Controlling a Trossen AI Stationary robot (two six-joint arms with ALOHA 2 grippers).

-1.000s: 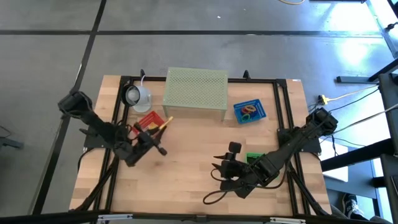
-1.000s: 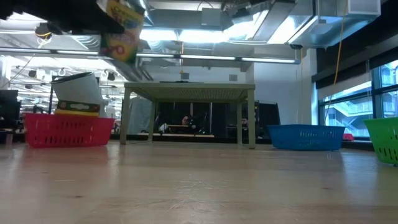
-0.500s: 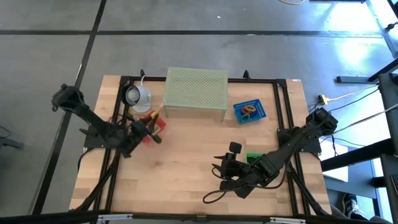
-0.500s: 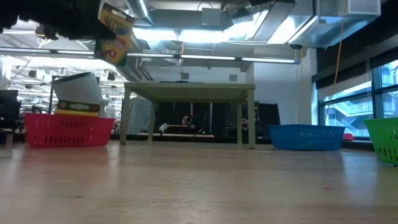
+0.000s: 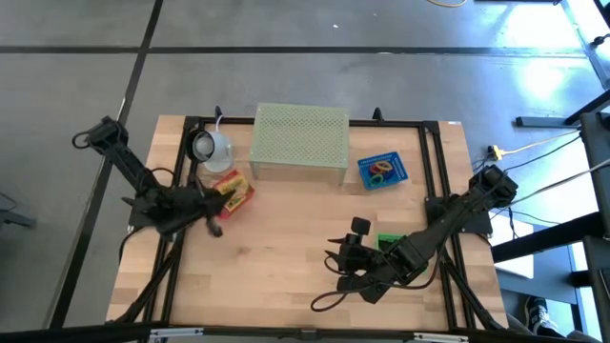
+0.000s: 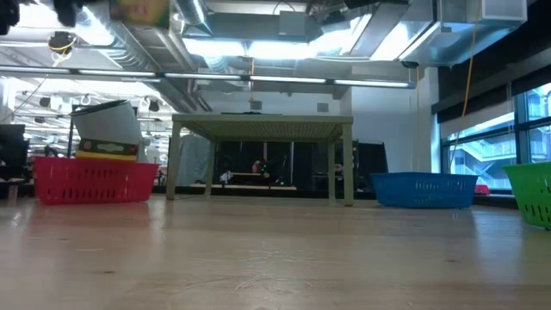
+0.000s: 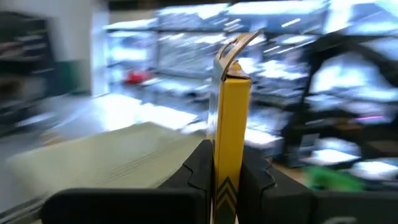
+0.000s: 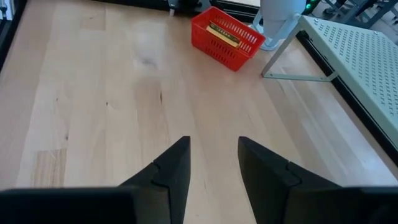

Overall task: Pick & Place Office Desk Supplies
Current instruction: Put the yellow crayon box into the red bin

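Observation:
My left gripper (image 7: 227, 163) is shut on a small yellow printed packet (image 7: 231, 118), which shows edge-on in the left wrist view and at the top of the low view (image 6: 138, 9). From above, this gripper (image 5: 217, 202) hangs near the red basket (image 5: 238, 191) at the table's far left. Another yellow packet (image 8: 222, 34) lies inside that basket (image 8: 227, 29). My right gripper (image 8: 214, 163) stands open over bare wood near the table's right front (image 5: 348, 255), holding nothing. My left gripper pinches the packet between its two fingers (image 7: 201, 167), one on each broad face, at the packet's lower part (image 7: 229, 177). The fingers point about level. The packet stands upright above them, lifted clear of the table, its top flap (image 7: 239, 42) bent open.
A pale green perforated stand (image 5: 299, 141) occupies the far middle, with a white lamp (image 5: 212, 148) to its left. A blue basket (image 5: 383, 171) with coloured loops sits at the far right, a green basket (image 5: 389, 240) by my right arm. Bare wood lies in the middle.
My left gripper has risen and drawn back toward the table's left edge with the yellow packet, rolling as it went. In the low view the packet has climbed to the top edge. My right arm has kept still.

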